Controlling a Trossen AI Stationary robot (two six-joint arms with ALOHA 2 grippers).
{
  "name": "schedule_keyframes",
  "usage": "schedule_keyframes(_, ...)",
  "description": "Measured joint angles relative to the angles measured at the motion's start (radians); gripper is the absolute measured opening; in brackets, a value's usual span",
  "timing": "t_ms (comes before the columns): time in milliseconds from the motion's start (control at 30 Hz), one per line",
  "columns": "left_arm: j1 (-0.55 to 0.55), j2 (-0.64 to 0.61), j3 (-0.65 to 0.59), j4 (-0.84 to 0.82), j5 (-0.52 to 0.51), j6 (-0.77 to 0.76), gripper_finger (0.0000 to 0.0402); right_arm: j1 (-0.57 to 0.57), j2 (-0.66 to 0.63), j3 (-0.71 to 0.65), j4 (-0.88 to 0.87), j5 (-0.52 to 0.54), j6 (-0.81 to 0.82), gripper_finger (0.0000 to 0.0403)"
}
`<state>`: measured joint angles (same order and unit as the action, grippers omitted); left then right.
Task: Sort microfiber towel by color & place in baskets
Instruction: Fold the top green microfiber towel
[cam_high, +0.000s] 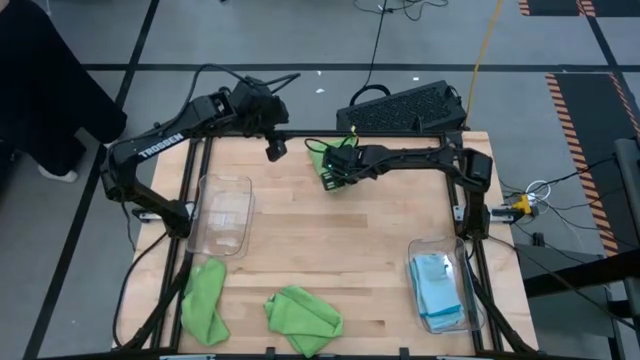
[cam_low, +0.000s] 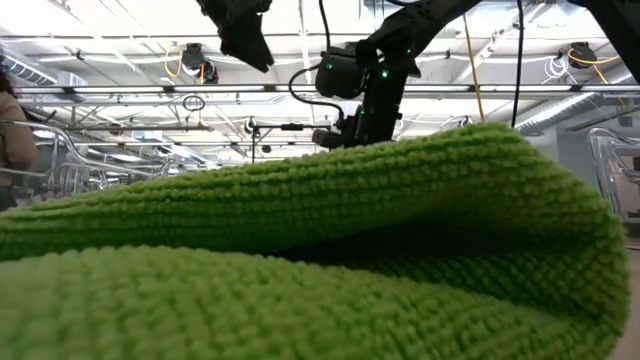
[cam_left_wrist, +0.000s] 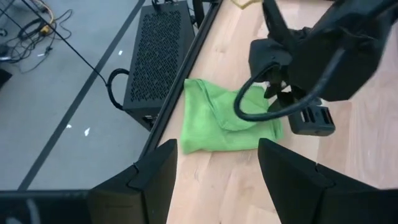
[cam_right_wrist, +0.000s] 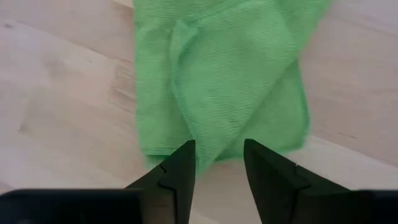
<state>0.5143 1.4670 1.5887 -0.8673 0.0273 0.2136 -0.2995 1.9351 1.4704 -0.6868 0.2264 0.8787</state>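
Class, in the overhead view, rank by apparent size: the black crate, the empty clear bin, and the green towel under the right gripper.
1. Black crate, largest.
2. Empty clear bin, slightly smaller; close enough that the ranking is unsure.
3. Green towel, smallest, though the right gripper hides part of it.

Both arms far-side: left claw (cam_high: 276, 150) open, right claw (cam_right_wrist: 219, 163) open, pointing down.

3 green towels (cam_high: 301, 318) out; blues (cam_high: 437, 285) binned.

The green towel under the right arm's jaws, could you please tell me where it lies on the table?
In the high view, that green towel lies at the table's far edge near the middle, beside the black perforated crate, directly under the right gripper.
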Motion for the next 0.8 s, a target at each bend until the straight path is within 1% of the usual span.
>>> schedule_keyframes(133, -0.008, 0.000, 0.000, 0.000, 0.000, -0.024, 0.0228, 0.000, 0.018, 0.000, 0.036, -0.043, -0.005, 0.0128)
schedule_keyframes(367, -0.030, 0.000, 0.000, 0.000, 0.000, -0.060, 0.0228, 0.007, 0.015, -0.033, 0.056, -0.040, -0.022, 0.0128)
schedule_keyframes(567, -0.074, 0.000, 0.000, 0.000, 0.001, -0.015, 0.0228, 0.025, 0.016, -0.090, 0.125, -0.075, -0.046, 0.0128)
schedule_keyframes(667, -0.082, -0.003, 0.000, 0.001, 0.002, -0.013, 0.0228, 0.045, 0.016, -0.099, 0.154, -0.062, -0.092, 0.0128)
schedule_keyframes(800, -0.082, -0.003, 0.000, 0.001, -0.002, -0.043, 0.0228, 0.062, 0.016, -0.113, 0.159, 0.017, -0.110, 0.0128)
